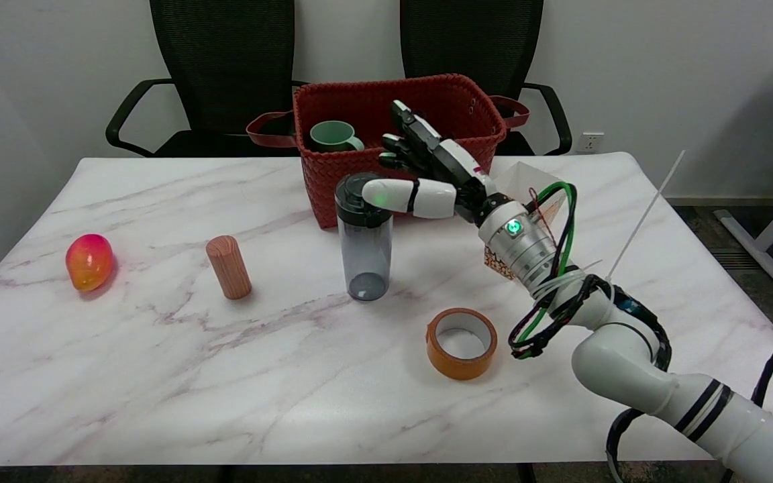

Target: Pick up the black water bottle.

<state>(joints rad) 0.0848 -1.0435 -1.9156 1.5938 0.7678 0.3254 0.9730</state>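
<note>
Marble table (158, 376), unlabelled black water bottle (364, 238) upright, robot hand (427, 171) spread beside its cap

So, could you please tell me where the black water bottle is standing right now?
In the head view, the black water bottle stands upright near the table's middle, just in front of the red basket, between the wooden cylinder and the right hand.

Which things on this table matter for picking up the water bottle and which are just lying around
Matter: black water bottle; right hand, open beside its lid.
Lying around: mango; wooden cylinder; tape roll; red basket holding a green mug.
</note>
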